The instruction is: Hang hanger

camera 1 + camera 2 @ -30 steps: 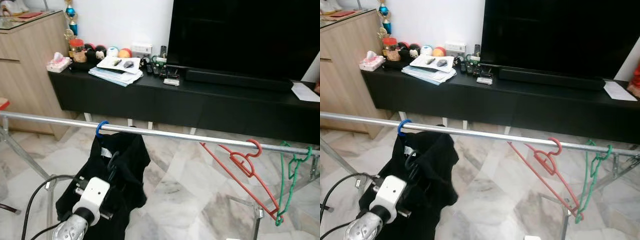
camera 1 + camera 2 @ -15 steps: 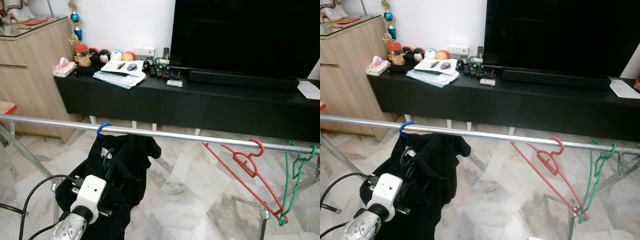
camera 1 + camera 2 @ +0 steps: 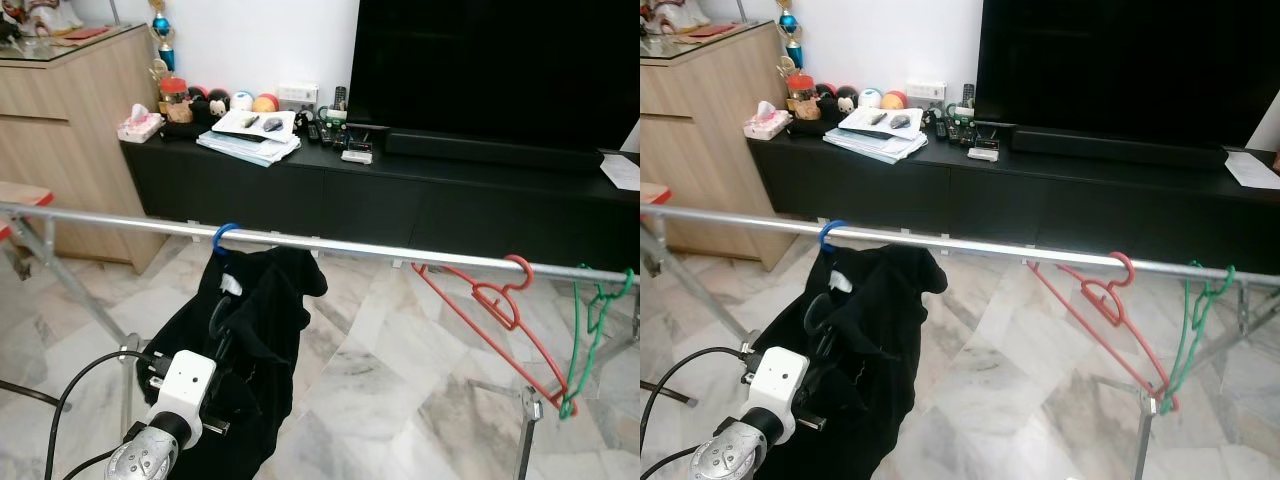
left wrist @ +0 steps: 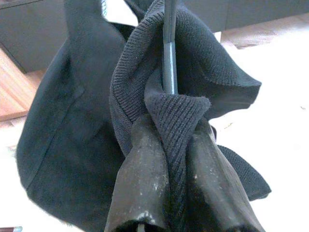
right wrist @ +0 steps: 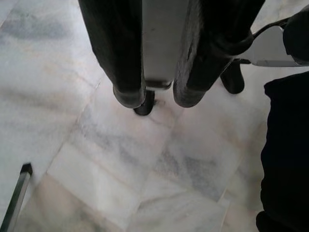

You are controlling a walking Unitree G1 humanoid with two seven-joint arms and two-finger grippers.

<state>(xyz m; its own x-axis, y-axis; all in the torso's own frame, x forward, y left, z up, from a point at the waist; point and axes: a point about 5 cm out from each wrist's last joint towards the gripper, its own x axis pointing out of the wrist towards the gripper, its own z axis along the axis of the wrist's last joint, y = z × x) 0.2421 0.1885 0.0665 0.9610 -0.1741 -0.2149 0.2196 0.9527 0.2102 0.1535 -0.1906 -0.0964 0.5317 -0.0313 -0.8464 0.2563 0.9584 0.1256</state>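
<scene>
Marble floor [image 3: 400, 400]: blue hanger [image 3: 224, 236] now hooked on rail [image 3: 380, 250]; left tool [image 4: 169, 159] still pinches black garment [image 3: 250, 340]; hanging its dark hanger on rail remains.

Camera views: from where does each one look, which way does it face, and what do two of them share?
Left and right eye views: head, forward and down at the silver metal rail; left arm shows.
Left wrist view: along the left gripper, shut on the black knitted garment.
Right wrist view: down past the right gripper, at the marble floor.
Shared: garment on blue plastic hanger.
</scene>
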